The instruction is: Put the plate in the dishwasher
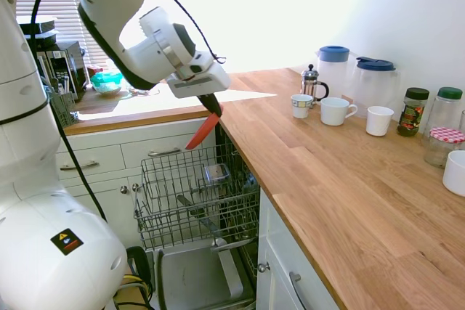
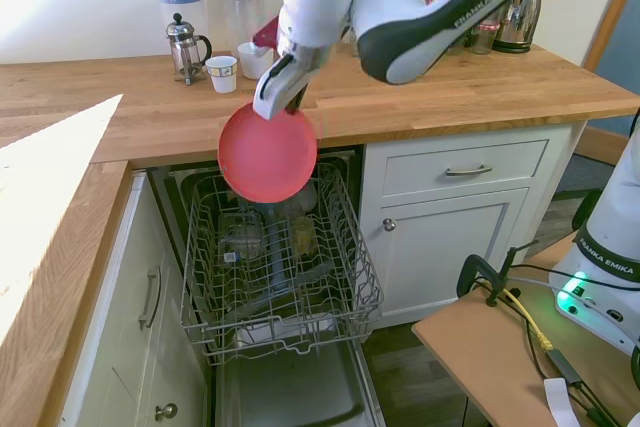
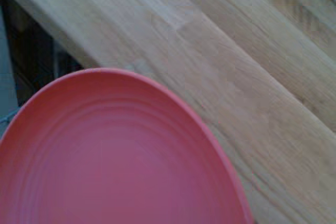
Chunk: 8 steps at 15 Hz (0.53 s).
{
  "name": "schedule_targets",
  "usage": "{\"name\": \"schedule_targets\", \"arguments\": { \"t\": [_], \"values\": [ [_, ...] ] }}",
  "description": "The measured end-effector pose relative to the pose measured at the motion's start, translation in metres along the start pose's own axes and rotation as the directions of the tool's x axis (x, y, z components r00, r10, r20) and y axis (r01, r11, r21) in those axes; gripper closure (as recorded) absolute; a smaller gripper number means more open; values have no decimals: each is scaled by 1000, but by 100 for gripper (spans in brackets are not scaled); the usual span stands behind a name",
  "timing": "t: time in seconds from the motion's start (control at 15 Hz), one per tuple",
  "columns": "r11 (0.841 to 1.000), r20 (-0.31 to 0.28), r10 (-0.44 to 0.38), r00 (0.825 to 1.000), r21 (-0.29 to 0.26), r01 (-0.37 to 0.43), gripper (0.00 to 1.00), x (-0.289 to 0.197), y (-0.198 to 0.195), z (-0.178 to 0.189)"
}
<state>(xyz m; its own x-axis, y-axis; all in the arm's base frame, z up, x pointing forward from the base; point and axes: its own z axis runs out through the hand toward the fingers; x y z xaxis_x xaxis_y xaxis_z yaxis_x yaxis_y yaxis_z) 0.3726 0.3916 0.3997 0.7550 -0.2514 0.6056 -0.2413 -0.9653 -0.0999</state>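
1. The plate [image 2: 268, 152] hangs tilted on edge from the gripper [image 2: 291, 99], in the air above the rear of the pulled-out rack [image 2: 275, 267] of the dishwasher [image 2: 290, 387].
2. The rack sits over the lowered door, below the countertop [image 2: 420, 97].
3. A French press [image 2: 183, 47], two jugs [image 2: 242, 9] and mugs [image 2: 222, 73] stand on the countertop by the wall, behind the plate.

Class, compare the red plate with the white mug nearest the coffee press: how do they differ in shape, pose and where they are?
The plate is a wide, shallow red disc; the mug is small, deep and white with a printed band. The plate hangs tilted almost on edge, held at its rim by the tool above the dishwasher rack; the mug stands upright on the counter, untouched. Both are round tableware.
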Motion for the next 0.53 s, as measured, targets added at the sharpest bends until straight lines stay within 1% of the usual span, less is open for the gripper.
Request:
{"name": "schedule_targets", "arguments": {
  "t": [0.13,0.27,0.4,0.53],
  "values": [
    [998,-92,-54,994,11,55,100,-28,-9,7],
    [991,-183,-119,976,43,129,100,-61,-18,13],
    [976,-269,-179,946,73,206,100,-102,-24,24],
    [960,-333,-232,914,72,270,100,-143,-18,57]
  ]
}}
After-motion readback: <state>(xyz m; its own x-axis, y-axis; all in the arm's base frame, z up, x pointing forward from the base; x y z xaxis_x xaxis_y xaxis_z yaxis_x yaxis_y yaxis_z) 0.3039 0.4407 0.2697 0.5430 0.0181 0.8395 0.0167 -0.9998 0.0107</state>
